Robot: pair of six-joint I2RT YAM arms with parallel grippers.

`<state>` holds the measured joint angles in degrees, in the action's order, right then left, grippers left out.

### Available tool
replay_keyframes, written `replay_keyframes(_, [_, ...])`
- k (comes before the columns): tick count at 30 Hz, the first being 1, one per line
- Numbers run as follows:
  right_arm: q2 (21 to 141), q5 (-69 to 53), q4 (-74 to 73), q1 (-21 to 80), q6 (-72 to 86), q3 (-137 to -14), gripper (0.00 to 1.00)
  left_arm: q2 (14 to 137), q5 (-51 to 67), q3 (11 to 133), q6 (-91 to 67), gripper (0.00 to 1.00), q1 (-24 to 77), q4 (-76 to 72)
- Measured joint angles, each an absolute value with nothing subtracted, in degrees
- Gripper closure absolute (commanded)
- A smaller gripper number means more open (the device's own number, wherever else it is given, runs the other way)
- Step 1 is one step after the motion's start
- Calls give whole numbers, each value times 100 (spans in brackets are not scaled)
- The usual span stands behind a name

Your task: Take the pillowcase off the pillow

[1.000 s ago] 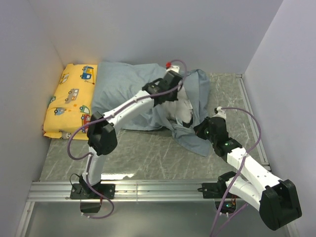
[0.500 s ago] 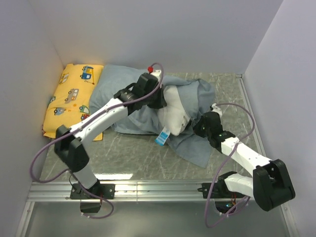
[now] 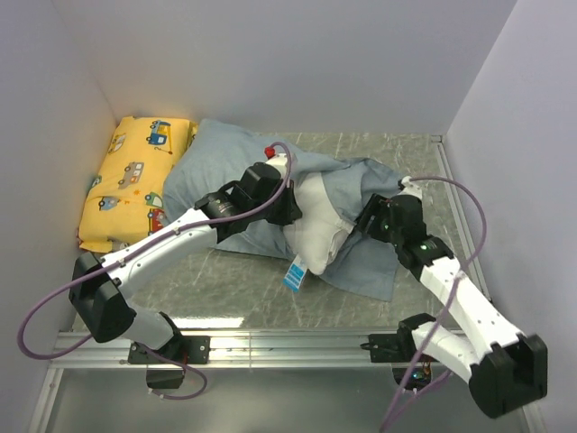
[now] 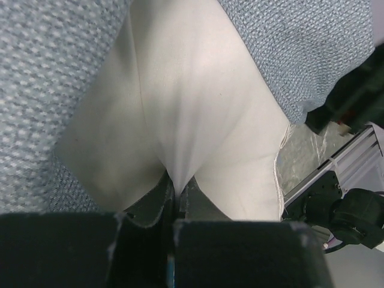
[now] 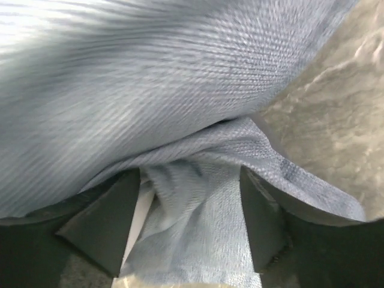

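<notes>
The grey pillowcase [image 3: 216,153] lies across the back middle of the table, still covering most of the pillow. A white end of the pillow [image 3: 317,225] sticks out of its opening, with a blue-white tag [image 3: 295,273] hanging at the front. My left gripper [image 3: 290,200] is shut on a pinched fold of the white pillow [image 4: 180,120] fabric. My right gripper [image 3: 368,225] stands open at the pillowcase's right flap [image 3: 370,262]. Loose blue-grey pillowcase cloth [image 5: 198,216] lies between its spread fingers [image 5: 102,222], not clamped.
A yellow vehicle-print cushion [image 3: 131,185] lies at the back left against the left wall. Walls close in the table on the left, back and right. The marbled tabletop [image 3: 234,289] shows in front of the pillow, and a metal rail [image 3: 288,347] runs along the near edge.
My right gripper has opened and let go of the pillowcase. My left gripper has pulled the pillow leftward and forward, baring more white and the tag. The left arm now stretches out lower.
</notes>
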<state>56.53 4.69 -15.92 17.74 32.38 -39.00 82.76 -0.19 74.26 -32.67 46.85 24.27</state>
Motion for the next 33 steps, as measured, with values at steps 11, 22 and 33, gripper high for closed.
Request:
replay_keyframes(11, [4469,185,-2071,2196,3017,-4644,14,8412,40,7426,-3269,100,4716,2377])
replay_keyframes(22, [6289,825,-2014,2038,2779,-5157,87,8355,69,7426,-3264,100,4724,2429])
replay_keyframes(33, [7839,746,-1472,217,2985,-5861,91,6919,235,6995,-3055,100,4740,2908])
